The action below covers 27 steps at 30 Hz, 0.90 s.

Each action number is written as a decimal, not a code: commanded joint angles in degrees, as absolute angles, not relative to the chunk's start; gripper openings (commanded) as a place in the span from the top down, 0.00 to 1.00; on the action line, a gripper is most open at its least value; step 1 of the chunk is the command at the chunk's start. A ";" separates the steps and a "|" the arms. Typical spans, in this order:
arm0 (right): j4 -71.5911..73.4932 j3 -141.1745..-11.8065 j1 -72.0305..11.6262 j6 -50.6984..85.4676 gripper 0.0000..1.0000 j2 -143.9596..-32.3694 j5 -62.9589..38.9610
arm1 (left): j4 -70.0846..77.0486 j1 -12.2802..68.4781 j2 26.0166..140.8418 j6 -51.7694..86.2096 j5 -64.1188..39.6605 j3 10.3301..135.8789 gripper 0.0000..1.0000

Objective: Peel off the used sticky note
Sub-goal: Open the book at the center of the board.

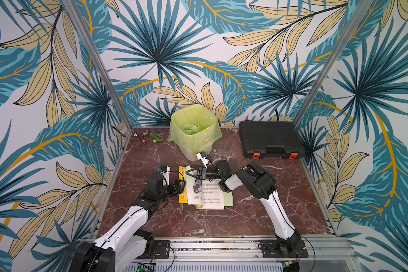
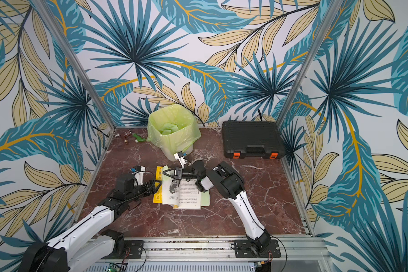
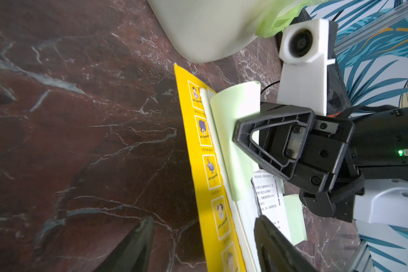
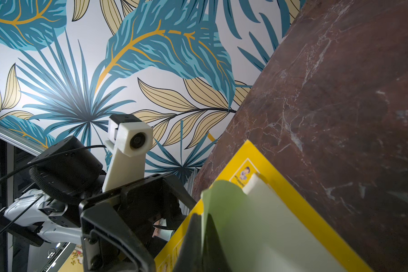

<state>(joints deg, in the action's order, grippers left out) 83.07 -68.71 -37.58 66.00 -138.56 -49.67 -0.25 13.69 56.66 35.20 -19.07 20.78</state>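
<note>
closest to the lens, both arm bases are bolted to the rail [image 1: 222, 245] along the near edge of the worktop [image 1: 257, 216]. from there i see the arms reach in to the book [image 1: 211, 193], which lies open in the middle of the worktop with its yellow cover [image 1: 181, 200] showing along the left side.

the note [image 1: 188, 168], pale green, sits on the book's left page at the far end. its free edge curls up off the paper, while the side nearer the cover lies along the page. my right gripper [image 1: 187, 172] comes in low from the right, pressed together on that lifted edge. in the right wrist view the note [image 4: 257, 223] runs down between the two dark fingers [image 4: 189, 240].

my left gripper [image 1: 180, 186] is at the book's left edge, spread apart. in the left wrist view one finger is over bare worktop and its mate over the page, with the cover between them. i cannot tell whether either touches the book.

a second green sheet [image 1: 230, 199] pokes out at the book's right side. the bin [image 1: 192, 150], lined with a green bag, stands by the far edge just beyond the book, with green slips [image 1: 190, 129] inside. a black case [image 1: 270, 139] fills the far right corner, and a few small bits [image 1: 149, 137] lie in the far left corner.
</note>
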 commanded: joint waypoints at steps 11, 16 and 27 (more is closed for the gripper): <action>82.09 -66.50 -38.68 65.66 1.00 -139.24 -49.76 | 6.39 12.74 62.98 36.18 -23.19 20.92 0.36; 82.09 -66.43 -38.71 65.57 1.00 -139.11 -49.72 | 6.66 12.66 63.47 36.23 -23.19 20.75 0.40; 82.09 -66.13 -38.69 65.35 1.00 -138.20 -49.14 | 6.24 12.57 63.53 36.05 -23.17 20.48 0.49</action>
